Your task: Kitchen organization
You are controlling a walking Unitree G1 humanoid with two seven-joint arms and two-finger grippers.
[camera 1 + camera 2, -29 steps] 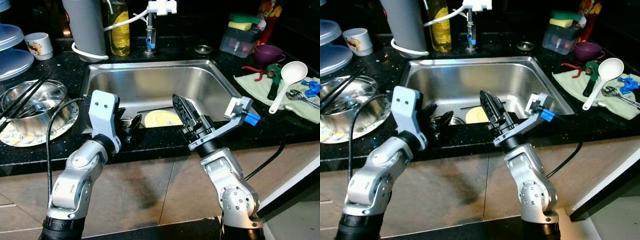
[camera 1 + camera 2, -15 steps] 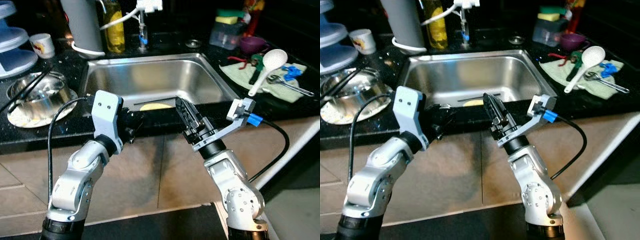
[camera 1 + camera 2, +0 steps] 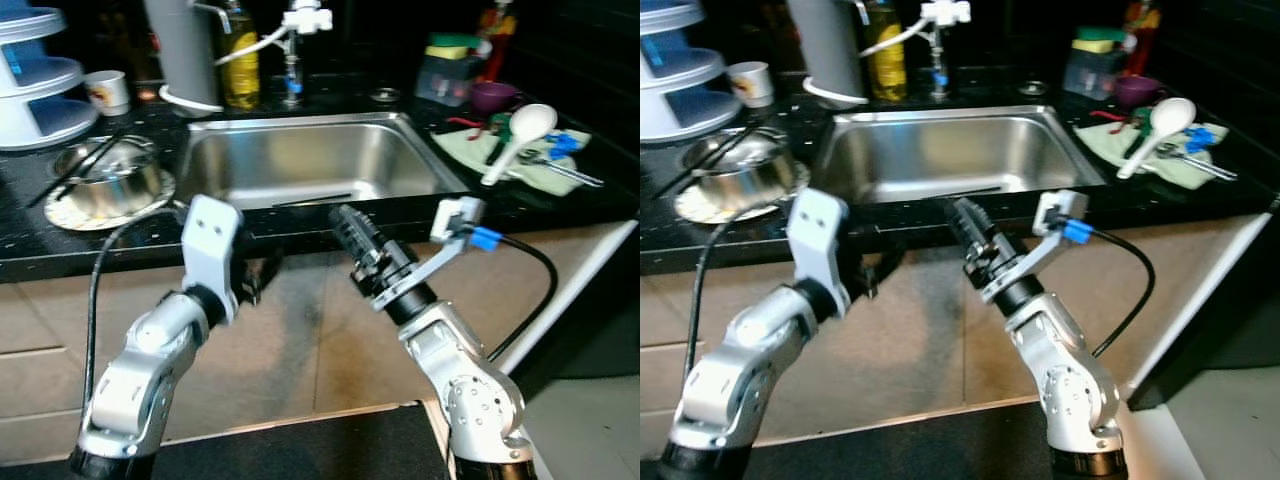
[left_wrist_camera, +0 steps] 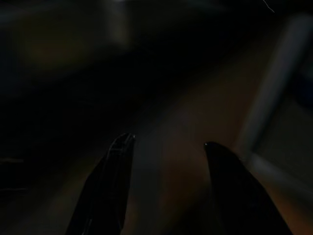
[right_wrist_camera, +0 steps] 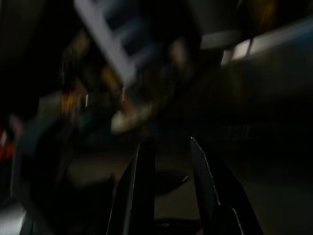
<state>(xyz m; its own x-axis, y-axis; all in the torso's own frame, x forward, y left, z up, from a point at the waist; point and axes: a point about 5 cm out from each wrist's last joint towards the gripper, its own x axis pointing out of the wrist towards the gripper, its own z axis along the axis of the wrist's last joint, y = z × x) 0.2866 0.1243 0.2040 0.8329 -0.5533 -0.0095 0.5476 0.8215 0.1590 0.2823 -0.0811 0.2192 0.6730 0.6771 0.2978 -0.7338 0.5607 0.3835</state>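
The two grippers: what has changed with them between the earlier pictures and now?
Both grippers have pulled back from over the sink. The left gripper and right gripper were above the basin; now they are in front of the counter edge, over the cabinet front. Much of this comes from the camera backing away. Neither took hold of anything; both are open. The steel bowl and white spoon stayed on the counter.
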